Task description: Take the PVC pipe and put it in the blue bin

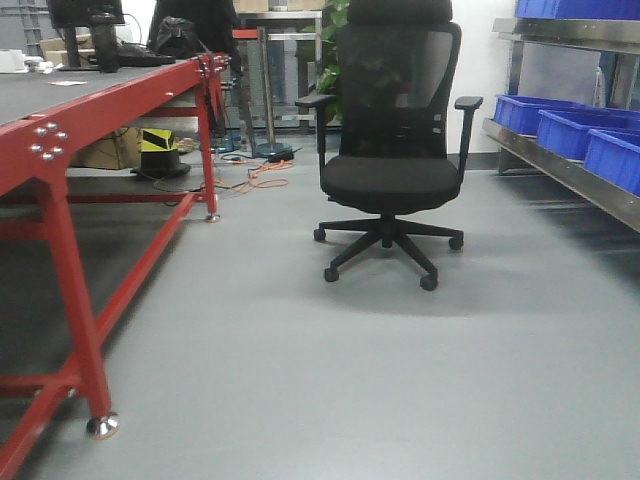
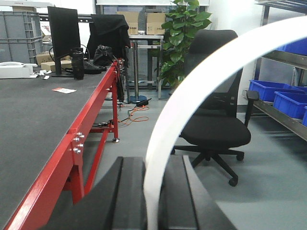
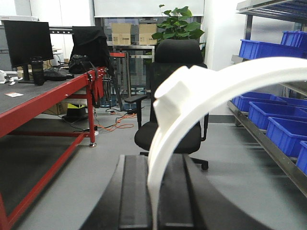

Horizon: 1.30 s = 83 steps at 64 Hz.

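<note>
Currently left gripper (image 2: 153, 194) is closed on a PVC pipe (image 2: 201, 81), white arc curving up and right; right gripper (image 3: 152, 194) is clamped likewise on a second PVC pipe (image 3: 230, 81). To the right, blue bins (image 3: 283, 129) are seen on a rack (image 3: 276, 156); red-framed worktop (image 2: 29, 124) to the left

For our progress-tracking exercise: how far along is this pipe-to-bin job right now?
Done: the grab. The left gripper is shut on the PVC pipe, the right gripper on a second white arc. In hand: both arcs are held up over the floor. Left: the placing; the blue bins sit on the shelf to the right, none beneath either gripper.
</note>
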### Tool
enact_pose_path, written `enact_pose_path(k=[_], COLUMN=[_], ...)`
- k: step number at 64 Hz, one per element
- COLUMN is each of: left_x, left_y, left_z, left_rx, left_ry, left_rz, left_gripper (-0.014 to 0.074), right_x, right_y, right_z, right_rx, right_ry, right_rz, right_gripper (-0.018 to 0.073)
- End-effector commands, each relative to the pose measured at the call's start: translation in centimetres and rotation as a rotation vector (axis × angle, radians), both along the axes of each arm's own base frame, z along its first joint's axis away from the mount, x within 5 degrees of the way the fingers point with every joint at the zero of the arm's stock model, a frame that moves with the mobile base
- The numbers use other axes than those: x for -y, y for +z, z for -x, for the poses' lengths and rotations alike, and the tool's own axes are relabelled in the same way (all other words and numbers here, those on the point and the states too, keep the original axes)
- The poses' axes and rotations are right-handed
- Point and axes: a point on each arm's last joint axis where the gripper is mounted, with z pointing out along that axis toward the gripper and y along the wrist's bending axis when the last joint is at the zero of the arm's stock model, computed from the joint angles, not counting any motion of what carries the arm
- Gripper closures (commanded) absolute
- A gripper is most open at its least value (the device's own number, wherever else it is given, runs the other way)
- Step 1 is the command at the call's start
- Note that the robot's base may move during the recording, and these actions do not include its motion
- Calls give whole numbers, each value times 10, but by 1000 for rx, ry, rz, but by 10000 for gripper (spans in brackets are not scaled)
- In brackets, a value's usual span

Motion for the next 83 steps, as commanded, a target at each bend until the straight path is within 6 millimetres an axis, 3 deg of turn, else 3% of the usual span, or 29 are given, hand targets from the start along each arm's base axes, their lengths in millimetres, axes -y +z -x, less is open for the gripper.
enact_pose_path(k=[1, 83], left_x=[1, 1], left_y=[3, 3], left_z=[1, 1], left_rx=[32, 32], left_ry=[-5, -5], left_rz=[18, 18], left_gripper=[707, 707], right_x=[0, 0], right_y=[5, 5], right_z=[3, 3], right_rx=[37, 37], right_ry=[-3, -3], right_rz=[12, 12], right_gripper=[727, 727])
